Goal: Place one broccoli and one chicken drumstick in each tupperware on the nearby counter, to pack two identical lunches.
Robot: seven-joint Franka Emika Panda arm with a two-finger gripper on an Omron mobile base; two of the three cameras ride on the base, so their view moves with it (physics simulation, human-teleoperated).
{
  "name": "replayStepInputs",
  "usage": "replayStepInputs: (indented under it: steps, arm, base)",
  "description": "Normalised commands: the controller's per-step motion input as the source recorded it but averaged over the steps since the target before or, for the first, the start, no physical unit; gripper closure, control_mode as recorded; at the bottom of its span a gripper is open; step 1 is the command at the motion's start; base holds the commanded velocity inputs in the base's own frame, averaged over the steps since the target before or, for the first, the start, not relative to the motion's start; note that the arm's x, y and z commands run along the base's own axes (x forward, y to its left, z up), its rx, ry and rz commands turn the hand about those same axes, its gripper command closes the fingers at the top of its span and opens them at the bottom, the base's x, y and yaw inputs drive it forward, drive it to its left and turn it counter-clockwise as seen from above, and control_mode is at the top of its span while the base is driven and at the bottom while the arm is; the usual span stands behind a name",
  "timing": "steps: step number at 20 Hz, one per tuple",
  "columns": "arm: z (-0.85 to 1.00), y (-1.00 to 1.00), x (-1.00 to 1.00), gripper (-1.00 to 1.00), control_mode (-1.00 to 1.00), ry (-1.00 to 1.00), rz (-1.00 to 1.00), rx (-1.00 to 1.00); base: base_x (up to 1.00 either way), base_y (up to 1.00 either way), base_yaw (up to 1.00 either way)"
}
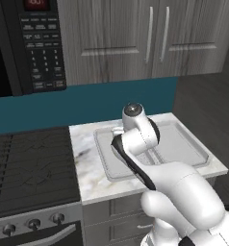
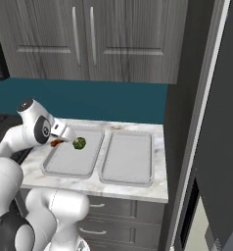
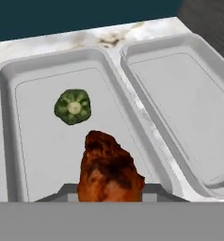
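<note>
Drumstick (image 3: 110, 169), clamped in our jaws at lower centre, hangs over the left tupperware (image 3: 8, 141) beside broccoli (image 3: 73, 107); next we lower and release.

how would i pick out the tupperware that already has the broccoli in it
Find the white marble counter beside the black stovetop, under the grey wall cabinets. Two pale grey tupperware sit side by side on it. The one you want is nearer the stovetop and holds a green broccoli, with the end effector holding a brown chicken drumstick over it; its neighbour holds nothing.
</note>
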Motion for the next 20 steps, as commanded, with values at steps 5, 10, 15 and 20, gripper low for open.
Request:
replayStepInputs:
  steps: [5, 10, 15, 20]
  arm:
    - [-0.21, 0.0, 0.0, 1.0, -1.0, 0.05, -0.23, 0.14]
    - [-0.27, 0.0, 0.12, 1.0, -1.0, 0.14, -0.1, 0.09]
    - [-0.37, 0.0, 0.12, 1.0, -1.0, 0.07, -0.07, 0.07]
    - [-0.45, 0.0, 0.01, 1.0, -1.0, 0.0, -0.09, 0.01]
  base:
    - [0.0, 0.0, 0.0]
    - [0.0, 0.0, 0.0]
    - [0.0, 0.0, 0.0]
    - [0.0, 0.0, 0.0]
